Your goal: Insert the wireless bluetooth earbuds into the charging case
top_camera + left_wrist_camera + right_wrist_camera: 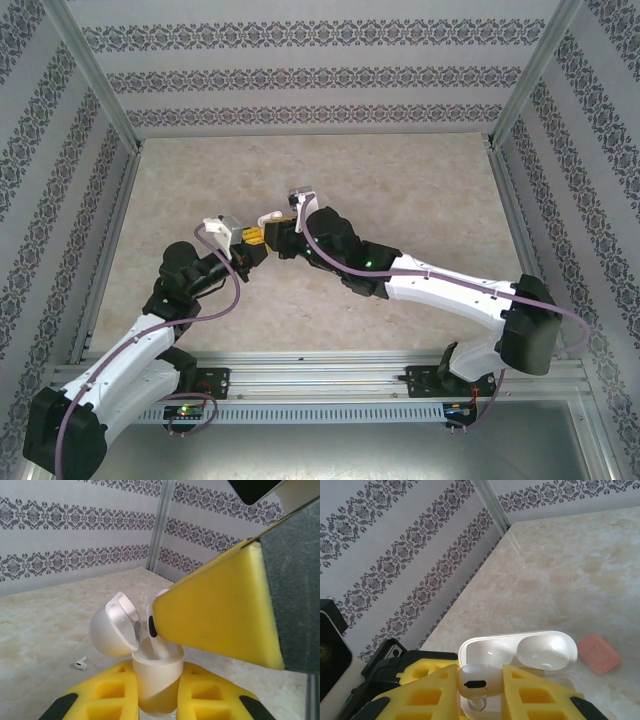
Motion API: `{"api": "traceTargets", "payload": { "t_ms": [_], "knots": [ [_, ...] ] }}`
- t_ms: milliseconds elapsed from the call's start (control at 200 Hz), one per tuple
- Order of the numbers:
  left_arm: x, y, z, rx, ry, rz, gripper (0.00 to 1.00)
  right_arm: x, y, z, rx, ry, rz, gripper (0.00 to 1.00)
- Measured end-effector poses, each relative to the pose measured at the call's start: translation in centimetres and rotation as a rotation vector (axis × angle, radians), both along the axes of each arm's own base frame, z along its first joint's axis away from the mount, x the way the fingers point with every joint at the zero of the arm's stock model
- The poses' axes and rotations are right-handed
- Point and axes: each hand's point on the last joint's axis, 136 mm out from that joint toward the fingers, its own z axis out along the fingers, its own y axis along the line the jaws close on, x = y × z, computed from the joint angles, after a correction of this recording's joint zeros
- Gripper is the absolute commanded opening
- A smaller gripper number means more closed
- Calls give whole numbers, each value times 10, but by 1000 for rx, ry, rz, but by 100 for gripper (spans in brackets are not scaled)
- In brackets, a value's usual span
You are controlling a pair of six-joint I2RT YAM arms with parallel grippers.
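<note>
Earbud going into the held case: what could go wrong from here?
The right gripper pinches the white earbud by its head, partway into the case; if misaligned, pushing could jam it or flick it out. The left gripper grips only the case's lower body, so that push might twist or slip it.

charging case (545,652) bottom cut off, earbud (474,679) partly hidden

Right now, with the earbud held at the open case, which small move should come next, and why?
Probably lower the right hand a little, to push the white earbud down into its slot. The left hand holds the white case upright with its lid open, and the earbud's stem sits inside the opening while its head stands above the rim.
</note>
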Motion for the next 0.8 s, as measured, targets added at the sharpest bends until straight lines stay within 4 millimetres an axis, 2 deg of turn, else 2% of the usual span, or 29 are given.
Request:
{"api": "traceTargets", "payload": {
  "t_ms": [614,799],
  "knots": [
    [0,0,-1,-1,7,0,0,-4,0,1,21,-7,-3,35],
    [0,0,-1,-1,7,0,0,-5,-2,0,11,0,-3,35]
  ]
}}
